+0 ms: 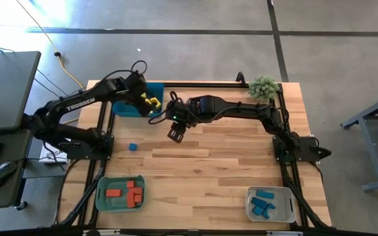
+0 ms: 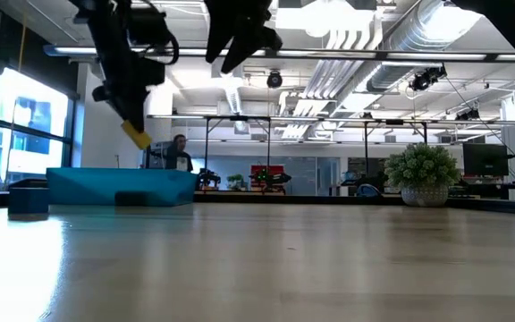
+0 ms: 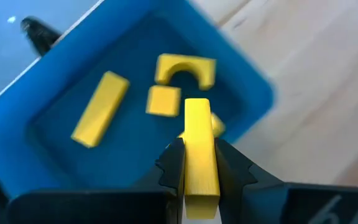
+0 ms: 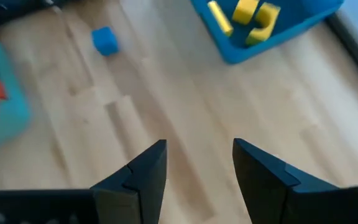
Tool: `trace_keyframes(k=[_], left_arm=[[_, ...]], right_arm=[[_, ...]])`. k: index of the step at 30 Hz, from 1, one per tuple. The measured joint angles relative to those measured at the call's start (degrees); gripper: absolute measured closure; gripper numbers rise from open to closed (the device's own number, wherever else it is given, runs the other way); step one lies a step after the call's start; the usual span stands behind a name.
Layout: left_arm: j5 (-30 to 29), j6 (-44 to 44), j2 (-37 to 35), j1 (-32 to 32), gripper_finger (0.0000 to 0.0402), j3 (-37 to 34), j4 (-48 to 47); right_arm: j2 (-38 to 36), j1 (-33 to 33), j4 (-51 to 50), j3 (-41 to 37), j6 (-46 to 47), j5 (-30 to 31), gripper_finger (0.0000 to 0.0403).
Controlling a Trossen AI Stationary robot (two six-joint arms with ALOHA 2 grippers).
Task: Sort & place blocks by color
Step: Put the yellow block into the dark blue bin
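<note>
One yellow bar clamped in left gripper, directly above blue tray, upper left. Right gripper open, empty; loose blue cube lies down-left of it.

Overhead camera looks straight down on the whole tabletop; a table-height camera faces level across it. Two wrist cameras sit close — all four views share the blue tray near the far edge.

The left arm extends over the blue tray at the table's far edge. The left gripper hangs above the tray interior, fingers clamped on a yellow bar. The right arm reaches toward the same tray; the right gripper hovers just beside it, jaws apart, empty.
</note>
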Motion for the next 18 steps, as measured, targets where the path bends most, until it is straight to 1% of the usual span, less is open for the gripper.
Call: trace_keyframes(k=[4,7,12,16,18], left_arm=[[-0.58,3.63,2.73,3.53,0.0366,-0.07,-0.82],[-0.43,5.85,4.48,5.48,0.0365,-0.07,-0.74],[-0.86,9.15,7.69,8.12,0.0351,-0.07,-0.59],[-3.13,9.35,10.83,9.47,0.0331,-0.09,-0.63],[-3.32,9.30,12.07,10.10,0.0319,-0.09,-0.71]], right_arm=[[0.00,0.27,-0.07,0.00,7.62,-5.27,0.0233],[-0.02,1.26,-0.09,0.00,11.80,-5.96,0.0233],[-0.02,3.82,-0.12,0.00,16.78,-3.81,0.0233],[-0.11,6.19,-0.09,-0.60,21.14,-0.03,0.0233],[-0.11,7.35,-0.39,-0.98,23.50,1.02,0.0233]])
